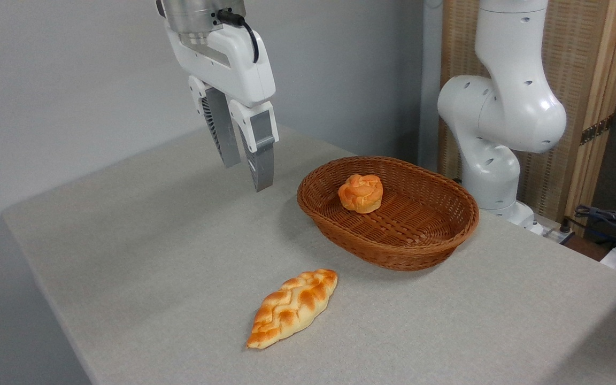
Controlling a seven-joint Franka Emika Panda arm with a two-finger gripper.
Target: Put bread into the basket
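Item: bun (361,193) in basket (388,211), gripper (245,176) clear of both.

From my station I log the following. Bun: small, orange-golden, swirled top, sitting upright on the basket floor, toward its far-left part, not touching the rim as far as I can see. Basket: oval, brown wicker, shallow, on the grey table (153,267) right of centre. Gripper: hanging in the air above the table, left of the basket and well apart from the bun; its two fingers (261,155) point down with a wide gap between them, released, grasping nothing. Loaf (293,308): long, braided, golden, lying flat on the table near me, in front of the basket and apart from it. Arm base (495,133): white, at the far right behind the basket.
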